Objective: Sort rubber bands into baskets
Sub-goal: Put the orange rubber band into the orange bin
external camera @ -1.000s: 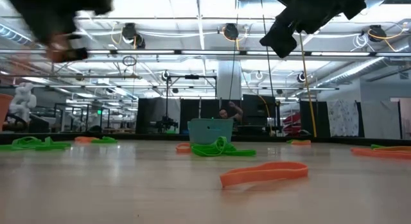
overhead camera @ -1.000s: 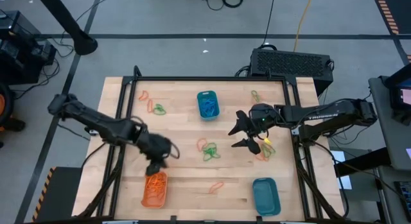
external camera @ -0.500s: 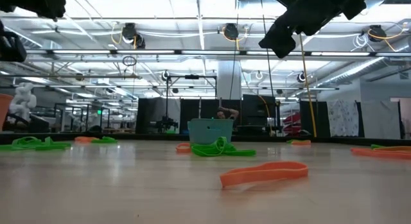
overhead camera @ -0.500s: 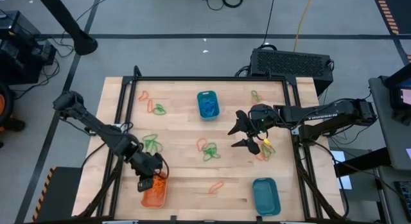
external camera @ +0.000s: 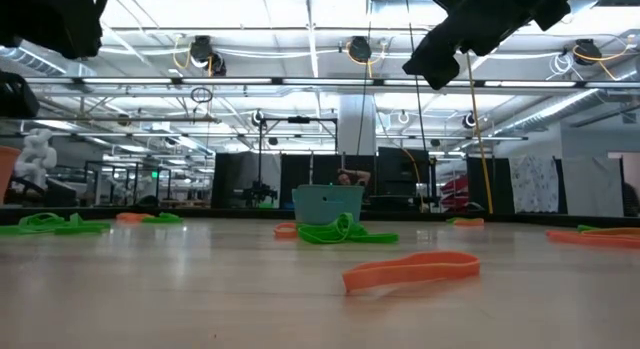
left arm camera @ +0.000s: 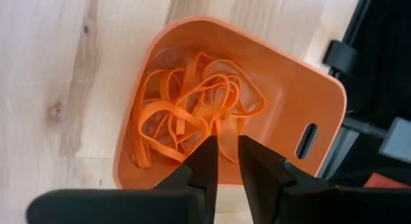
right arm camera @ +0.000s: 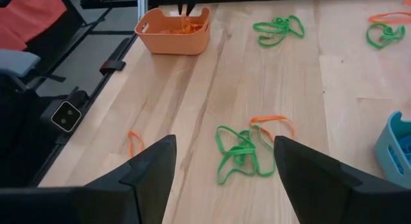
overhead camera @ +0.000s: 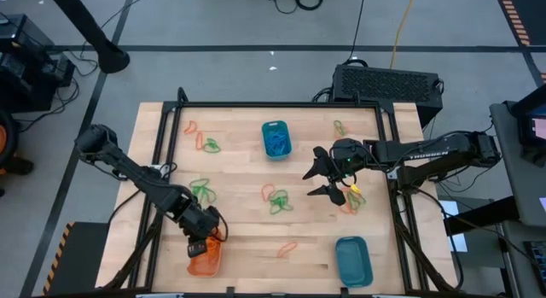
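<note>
My left gripper (overhead camera: pixel 205 246) hangs over the orange basket (overhead camera: pixel 205 259), pointing steeply down, fingertips (left arm camera: pixel 226 152) a narrow gap apart just above the orange rubber bands (left arm camera: pixel 192 115) heaped inside. My right gripper (overhead camera: pixel 310 185) stands open above the table's middle right, holding nothing; green and orange bands (right arm camera: pixel 247 150) lie on the wood under it. One teal basket (overhead camera: pixel 275 138) sits at the far middle, another (overhead camera: pixel 353 260) at the near right. Loose bands lie about the table: green (overhead camera: pixel 200 189), mixed (overhead camera: pixel 277 198), orange (overhead camera: pixel 287 247). My left gripper comes at the orange basket from above, and a strand of an orange band (left arm camera: pixel 225 129) runs up toward the narrow gap between its fingertips. I cannot tell whether the fingers touch that strand. The heap lies on the basket's floor.
More bands lie at the far left (overhead camera: pixel 203 143), far right (overhead camera: pixel 339 125) and right (overhead camera: pixel 351 200). A black frame rail (overhead camera: pixel 162 161) borders the wooden top on each side. In the low view an orange band (external camera: pixel 412 271) lies near, with green ones (external camera: pixel 340 232) behind.
My left gripper has gone toward the table's near edge and down, from over the green bands at the left middle to over the orange basket, rolling its wrist on the way. The green bands it covered now show.
</note>
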`<state>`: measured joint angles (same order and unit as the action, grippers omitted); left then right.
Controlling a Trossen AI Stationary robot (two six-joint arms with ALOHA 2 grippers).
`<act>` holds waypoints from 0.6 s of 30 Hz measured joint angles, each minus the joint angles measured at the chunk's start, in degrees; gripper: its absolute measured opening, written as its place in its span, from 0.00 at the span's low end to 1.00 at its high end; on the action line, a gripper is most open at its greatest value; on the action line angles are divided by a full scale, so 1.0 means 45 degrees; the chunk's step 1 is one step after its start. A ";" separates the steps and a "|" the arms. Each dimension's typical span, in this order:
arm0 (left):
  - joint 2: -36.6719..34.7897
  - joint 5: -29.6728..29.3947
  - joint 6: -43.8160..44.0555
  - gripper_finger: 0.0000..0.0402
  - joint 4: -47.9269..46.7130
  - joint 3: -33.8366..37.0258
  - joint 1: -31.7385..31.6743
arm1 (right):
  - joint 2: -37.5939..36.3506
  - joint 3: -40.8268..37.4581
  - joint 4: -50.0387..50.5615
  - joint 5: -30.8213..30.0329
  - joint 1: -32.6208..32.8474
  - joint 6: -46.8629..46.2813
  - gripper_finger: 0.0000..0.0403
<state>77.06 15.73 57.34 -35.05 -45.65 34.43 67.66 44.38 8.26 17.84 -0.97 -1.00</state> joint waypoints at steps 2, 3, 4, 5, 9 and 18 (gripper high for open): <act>0.0005 0.0008 0.0656 0.19 -0.0042 0.0000 -0.0091 | 0.0000 0.0000 0.0018 -0.0080 0.0000 0.0027 0.63; 0.0005 0.0008 0.0808 0.20 -0.0074 0.0000 -0.0160 | 0.0000 0.0000 0.0032 -0.0165 0.0000 0.0045 0.63; 0.0005 0.0003 0.0846 0.21 -0.0066 0.0000 -0.0236 | 0.0000 0.0000 0.0041 -0.0323 0.0000 0.0049 0.63; 0.0005 0.0003 0.0855 0.23 -0.0044 0.0000 -0.0294 | 0.0000 0.0000 0.0047 -0.0382 0.0000 0.0050 0.63; 0.0005 0.0108 0.0846 0.29 0.0004 0.0000 -0.0620 | 0.0000 0.0000 0.0052 -0.0405 -0.0005 0.0102 0.63; 0.0000 0.3302 0.0745 0.36 0.0241 -0.0152 -0.1677 | 0.0000 0.0000 0.0057 -0.0401 -0.0005 0.0147 0.63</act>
<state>77.06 30.59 60.69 -33.96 -46.33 26.88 67.66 44.38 8.51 16.03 -0.99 -0.34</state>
